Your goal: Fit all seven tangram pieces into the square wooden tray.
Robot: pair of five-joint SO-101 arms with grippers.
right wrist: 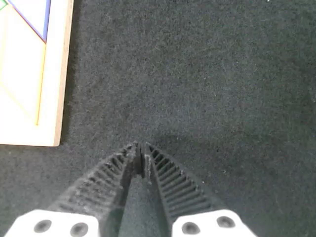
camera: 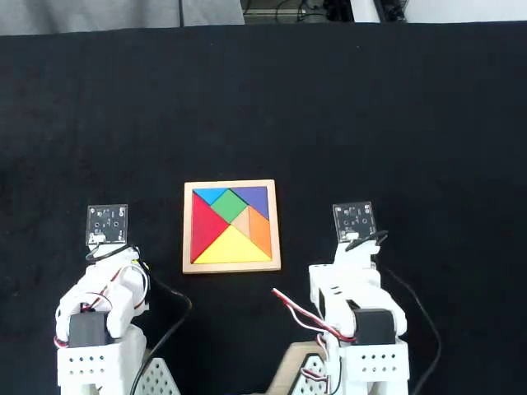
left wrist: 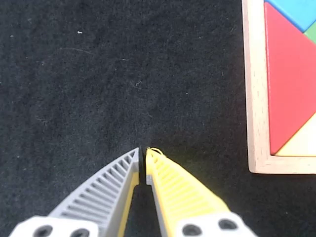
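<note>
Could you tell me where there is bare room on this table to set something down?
Free: the black cloth beyond the tray, and the strips between it and the left arm and right arm. Crowded: the tray, full of pieces, and the near edge with cables.

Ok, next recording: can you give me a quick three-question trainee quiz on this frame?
1. True or false: a tangram piece lies outside the wooden tray.
2. Fill in: beside the red triangle, the second large triangle is coloured ___.
3. The left gripper and right gripper are: A both open; B both shut and holding nothing; C each holding a piece.
Key: 1 false; 2 yellow; 3 B.
</note>
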